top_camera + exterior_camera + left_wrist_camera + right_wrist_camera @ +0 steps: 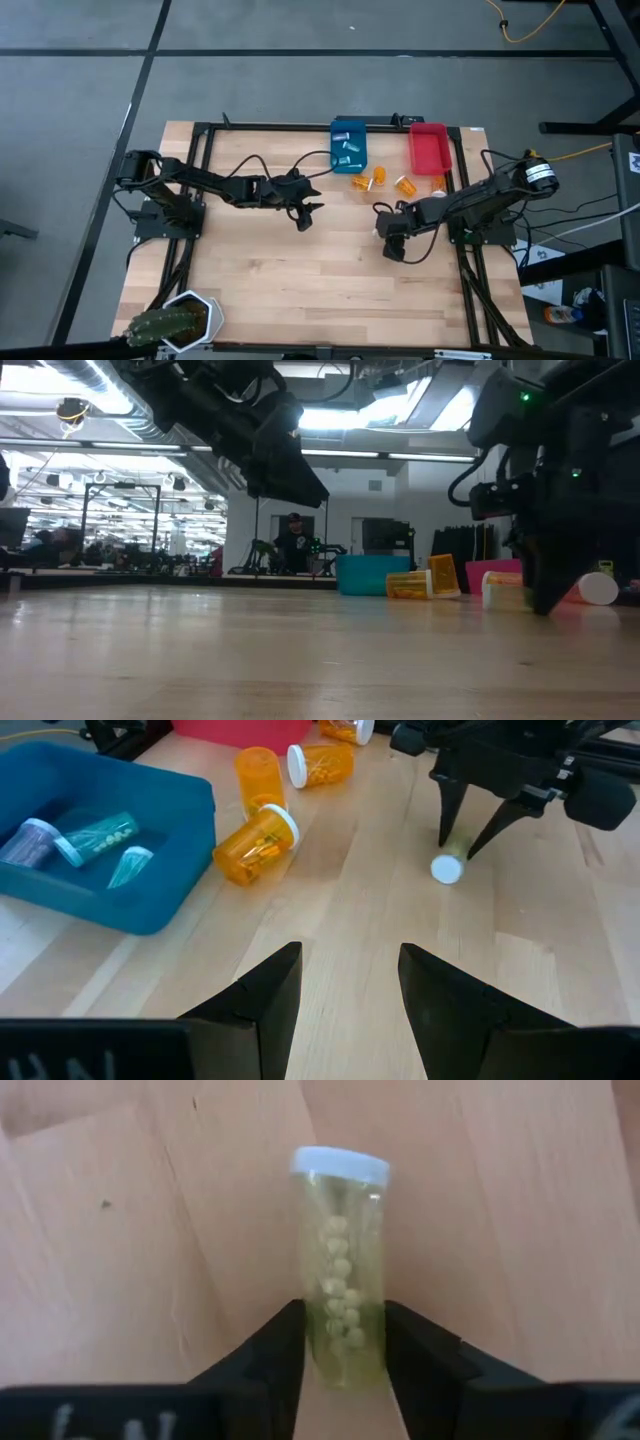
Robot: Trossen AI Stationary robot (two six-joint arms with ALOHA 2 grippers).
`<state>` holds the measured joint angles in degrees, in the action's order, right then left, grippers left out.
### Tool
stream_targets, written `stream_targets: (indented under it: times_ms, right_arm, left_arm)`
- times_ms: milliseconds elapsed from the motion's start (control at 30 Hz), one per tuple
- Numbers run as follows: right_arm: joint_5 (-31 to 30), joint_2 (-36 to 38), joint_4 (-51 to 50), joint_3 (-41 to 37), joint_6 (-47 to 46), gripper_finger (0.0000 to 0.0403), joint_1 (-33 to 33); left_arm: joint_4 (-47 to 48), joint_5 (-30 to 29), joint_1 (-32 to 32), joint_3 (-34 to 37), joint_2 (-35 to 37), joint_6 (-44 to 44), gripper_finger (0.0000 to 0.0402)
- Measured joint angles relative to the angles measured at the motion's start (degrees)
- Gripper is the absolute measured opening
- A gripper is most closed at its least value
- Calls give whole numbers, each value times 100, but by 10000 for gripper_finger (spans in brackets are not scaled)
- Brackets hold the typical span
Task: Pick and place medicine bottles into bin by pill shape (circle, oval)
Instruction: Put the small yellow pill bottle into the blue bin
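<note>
A clear yellowish bottle (pixel 342 1270) with a pale cap lies on its side on the wood table, right of centre; it also shows in the left wrist view (pixel 452 860) and the low view (pixel 503 592). My right gripper (pixel 392 240) is down at the table and shut on it. My left gripper (pixel 305 212) hangs open and empty above the table's middle (pixel 350 990). Several orange bottles (pixel 258 842) lie on the table beside the blue bin (pixel 160 870), which holds teal and purple bottles (pixel 100 835). The red bin (pixel 428 148) stands to its right. My right gripper pinches the clear bottle between its two fingers (pixel 275 1350) at its base end (pixel 345 1360), opposite the cap (pixel 340 1165). The fingers come from above, slanting down, and lie across the bottle. The bottle lies on its side on the table.
Another white-capped bottle (pixel 600 588) lies in front of the red bin. A spiky green plant in a white pot (pixel 172 322) stands at the near left corner. Black frame rails (pixel 200 180) run along both sides. A person (pixel 293 545) stands in the room behind.
</note>
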<state>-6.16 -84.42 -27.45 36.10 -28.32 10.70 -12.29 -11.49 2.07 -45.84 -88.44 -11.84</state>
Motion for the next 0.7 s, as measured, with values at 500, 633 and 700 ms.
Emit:
stream_targets:
  times_ms: [500,633,700]
  right_arm:
    - [-1917,-26,-196,663,460,96,-184]
    - [-2594,-22,-181,850,872,95,-422]
    - [-2788,-22,-131,907,1097,95,-594]
  left_arm:
    - [-24,-2,0,0,0,1,163]
    - [-24,-2,0,0,0,2,163]
    - [-24,-2,0,0,0,2,163]
